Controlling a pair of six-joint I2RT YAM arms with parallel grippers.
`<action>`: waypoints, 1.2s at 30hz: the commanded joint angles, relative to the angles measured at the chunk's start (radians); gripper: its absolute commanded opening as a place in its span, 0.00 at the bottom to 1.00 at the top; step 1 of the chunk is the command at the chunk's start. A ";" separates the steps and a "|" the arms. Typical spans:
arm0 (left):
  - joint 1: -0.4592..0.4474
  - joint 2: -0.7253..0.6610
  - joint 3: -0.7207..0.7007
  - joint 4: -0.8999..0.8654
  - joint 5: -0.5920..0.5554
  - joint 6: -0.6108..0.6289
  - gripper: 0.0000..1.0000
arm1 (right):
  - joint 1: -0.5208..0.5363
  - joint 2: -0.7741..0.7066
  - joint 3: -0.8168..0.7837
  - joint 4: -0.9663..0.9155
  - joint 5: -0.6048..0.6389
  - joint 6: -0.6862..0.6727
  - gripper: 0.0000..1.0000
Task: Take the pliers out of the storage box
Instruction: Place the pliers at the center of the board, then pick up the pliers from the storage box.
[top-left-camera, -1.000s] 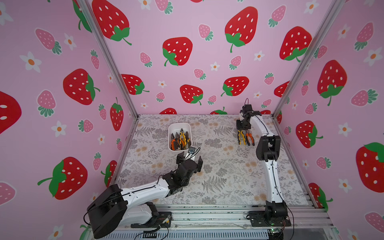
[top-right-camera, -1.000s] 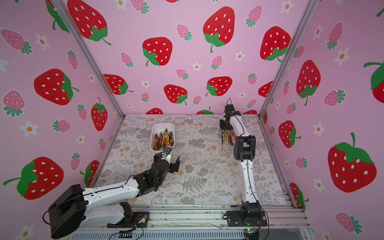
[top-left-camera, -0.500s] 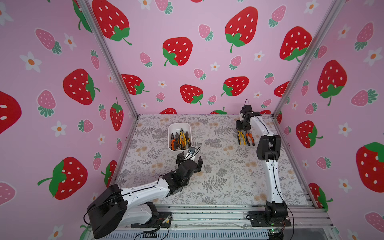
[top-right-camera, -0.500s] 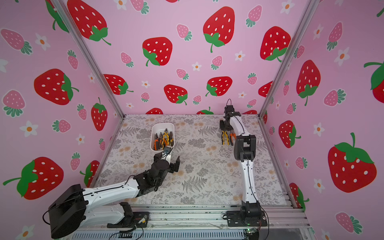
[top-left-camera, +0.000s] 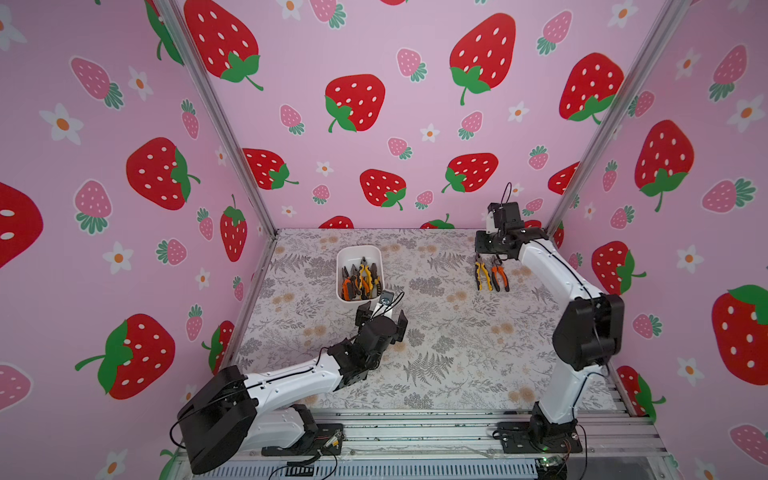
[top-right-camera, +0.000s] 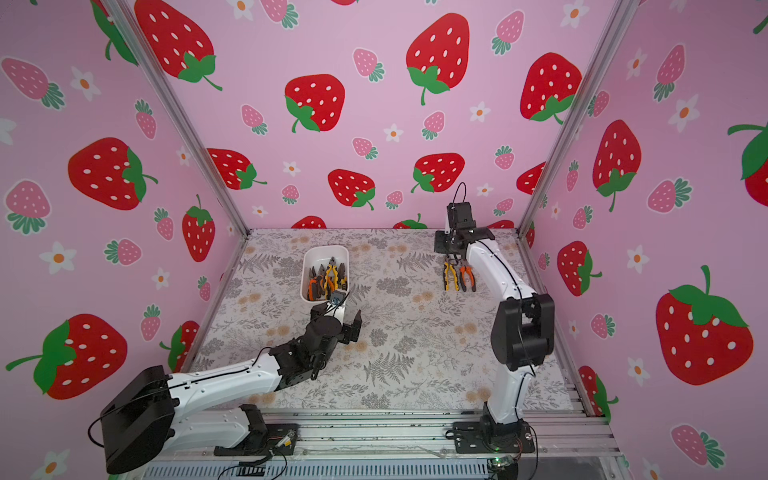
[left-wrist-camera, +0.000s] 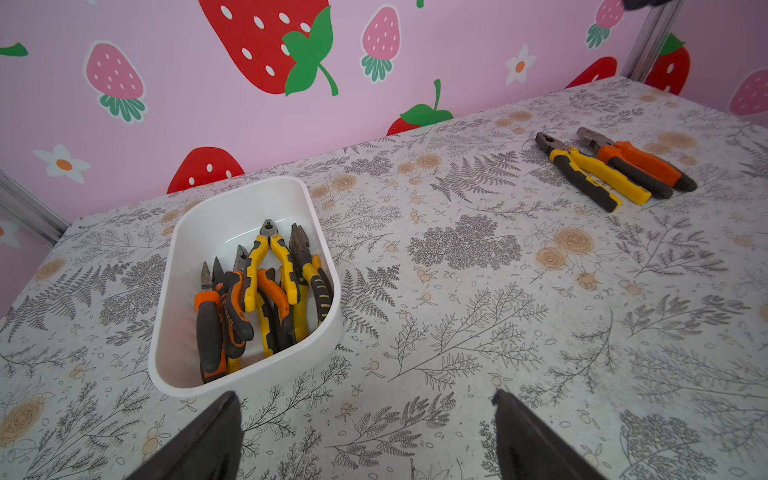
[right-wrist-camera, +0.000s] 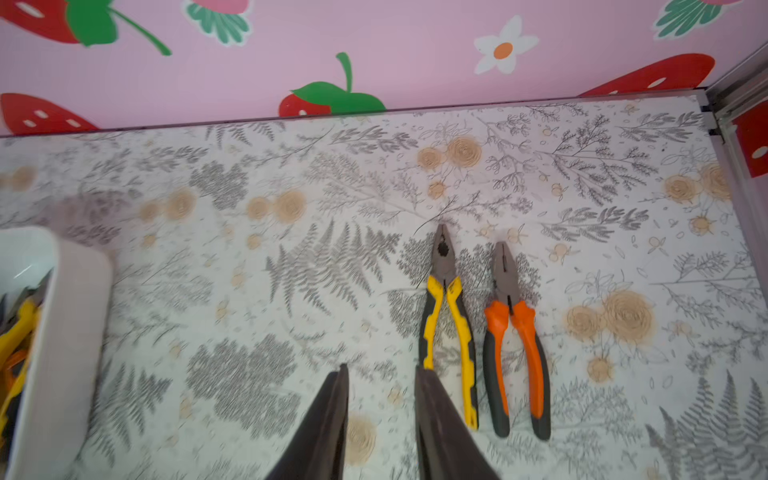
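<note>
A: Which step is in hand?

B: Another pick is judged due. The left gripper (left-wrist-camera: 361, 399) is held wide and empty; the storage box (left-wrist-camera: 245, 185) sits just ahead of its fingertips, several pliers (left-wrist-camera: 266, 291) heaped inside.

A: And the right gripper (right-wrist-camera: 380, 372)?

B: A narrow gap is shown, nothing gripped; the laid-out pair (right-wrist-camera: 446, 324) lies well below its tips.

A: Next?

B: One topmost handle must be straddled squarely before closing.

- Wide bare desk (top-left-camera: 449, 340) between the storage box (left-wrist-camera: 249, 374) and the two loose pliers (left-wrist-camera: 611, 176); I could sweep a hand through.
- Only a thin strip at the box's far end is bare; the heaped pliers (left-wrist-camera: 266, 291) fill most of its length.
- Right hand (right-wrist-camera: 381, 370) hangs well above those loose pliers, ample room there.
</note>
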 joint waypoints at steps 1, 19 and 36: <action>0.004 -0.004 0.042 -0.041 -0.030 -0.027 0.96 | 0.101 -0.131 -0.230 0.102 0.032 0.068 0.31; 0.477 0.518 0.929 -0.940 0.335 -0.042 0.77 | 0.378 -0.549 -0.924 0.521 0.165 0.112 0.32; 0.555 0.854 1.246 -1.234 0.500 -0.059 0.45 | 0.337 -0.416 -0.826 0.468 0.135 0.124 0.35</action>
